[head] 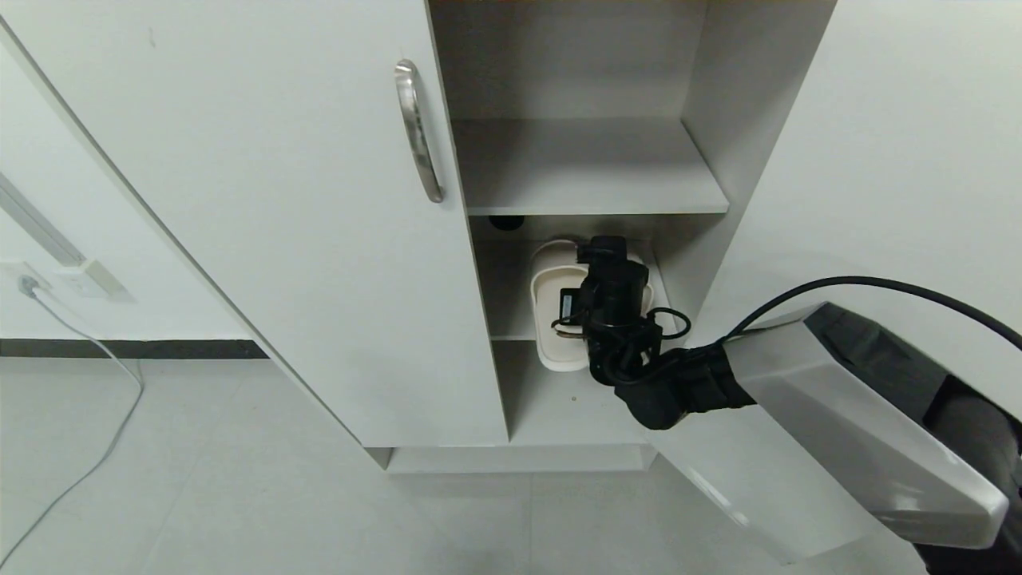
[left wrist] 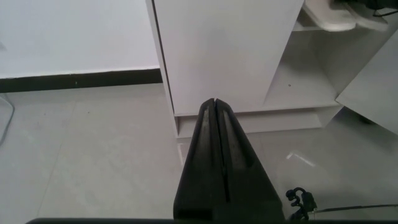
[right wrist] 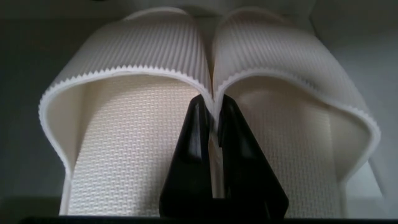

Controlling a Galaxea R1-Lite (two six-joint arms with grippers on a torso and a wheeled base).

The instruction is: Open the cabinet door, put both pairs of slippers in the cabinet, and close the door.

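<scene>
my left gripper [left wrist: 214, 102] hangs low over the grey tiled floor [left wrist: 93, 149], its two black fingers pressed flat together and pointing toward the foot of the white cabinet [left wrist: 224, 50]. the cabinet's near side is shut, while its far side stands open, with the slippers [left wrist: 333, 15] resting on a shelf [left wrist: 311, 28] there and overhanging its front edge. a dark baseboard [left wrist: 81, 79] runs along the wall, and a black cable [left wrist: 301, 200] curls just beside my wrist.

In the cabinet [head: 742, 96], the lower shelf [head: 507, 295] carries a pair of cream slippers [head: 551, 335] (side by side, touching), heels jutting past its front edge
</scene>
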